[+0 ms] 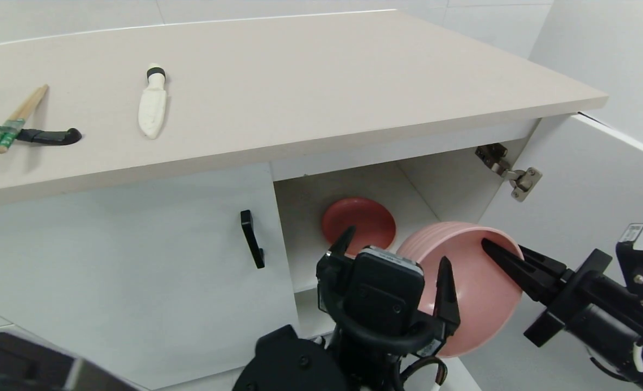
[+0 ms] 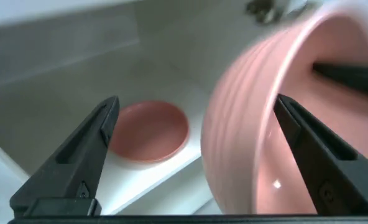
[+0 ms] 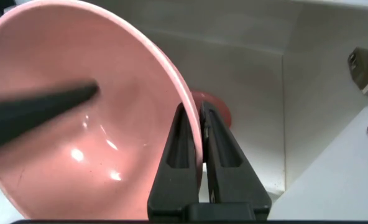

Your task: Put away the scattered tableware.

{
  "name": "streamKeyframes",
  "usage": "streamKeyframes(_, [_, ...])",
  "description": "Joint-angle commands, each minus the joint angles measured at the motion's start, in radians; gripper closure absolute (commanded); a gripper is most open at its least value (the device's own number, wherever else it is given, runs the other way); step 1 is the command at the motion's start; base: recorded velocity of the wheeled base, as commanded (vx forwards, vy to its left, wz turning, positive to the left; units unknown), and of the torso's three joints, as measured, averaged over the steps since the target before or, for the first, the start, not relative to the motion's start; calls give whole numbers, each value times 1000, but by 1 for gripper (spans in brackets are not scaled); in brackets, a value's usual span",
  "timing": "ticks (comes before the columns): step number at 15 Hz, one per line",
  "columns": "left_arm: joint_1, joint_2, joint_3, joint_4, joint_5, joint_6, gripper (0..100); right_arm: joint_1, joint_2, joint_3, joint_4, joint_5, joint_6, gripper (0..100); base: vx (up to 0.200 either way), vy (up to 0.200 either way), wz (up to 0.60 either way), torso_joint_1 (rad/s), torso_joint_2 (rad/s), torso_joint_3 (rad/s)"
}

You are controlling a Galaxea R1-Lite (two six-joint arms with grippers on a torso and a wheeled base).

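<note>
my R pincer [image 3: 195, 115] clamped on pink bowl [image 1: 473, 293] rim, bowl tilted at open cabinet [image 1: 310, 217], L pincer [image 1: 396, 247] spread wide just beside it

The left end effector [image 1: 396, 250] hides the plate's [image 1: 362, 217] near rim and part of the bowl [image 1: 481, 293] in the head view. In the left wrist view the bowl and the hinge [image 2: 268, 7] are blurred. On the bench [image 1: 327, 81], the picture's edge cuts off a black handle [image 1: 50, 136], so what it belongs to cannot be told.
</note>
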Motion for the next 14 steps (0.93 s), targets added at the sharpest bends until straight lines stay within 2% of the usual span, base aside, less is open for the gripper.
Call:
streamKeyframes(1, [12, -226, 246, -1, -202, -4, 0, -2, 17, 9, -1, 0, -1, 100, 0, 0, 0, 0, 0, 0])
streamKeyframes(2, [44, -301, 358, -1, -299, -5, 0, -2, 22, 9, -1, 0, -1, 100, 0, 0, 0, 0, 0, 0])
streamKeyframes(3, [76, -348, 431, -1, -365, -5, 0, -3, 23, 8, -1, 0, -1, 100, 0, 0, 0, 0, 0, 0])
streamKeyframes(5, [196, -480, 637, -1, -570, -14, 0, -8, 22, 8, -1, 0, -1, 100, 0, 0, 0, 0, 0, 0])
streamKeyframes(6, [228, -510, 692, -1, -622, -17, 0, -10, 22, 8, -1, 0, -1, 100, 0, 0, 0, 0, 0, 0])
streamKeyframes(7, [233, -511, 692, -1, -627, -30, 0, -14, 23, 9, -1, 0, -1, 100, 0, 0, 0, 0, 0, 0])
streamKeyframes(8, [237, -522, 692, 14, -604, -77, 0, -16, 23, 8, -1, 0, -1, 100, 0, 0, 0, 0, 0, 0])
streamKeyframes(12, [237, -546, 692, 77, -523, -93, 0, -17, 22, 9, -1, 0, -1, 100, 0, 0, 0, 0, 0, 0])
streamKeyframes(14, [223, -620, 692, 189, -518, -91, 0, -30, 23, 11, -1, 0, -1, 100, 0, 0, 0, 0, 0, 0])
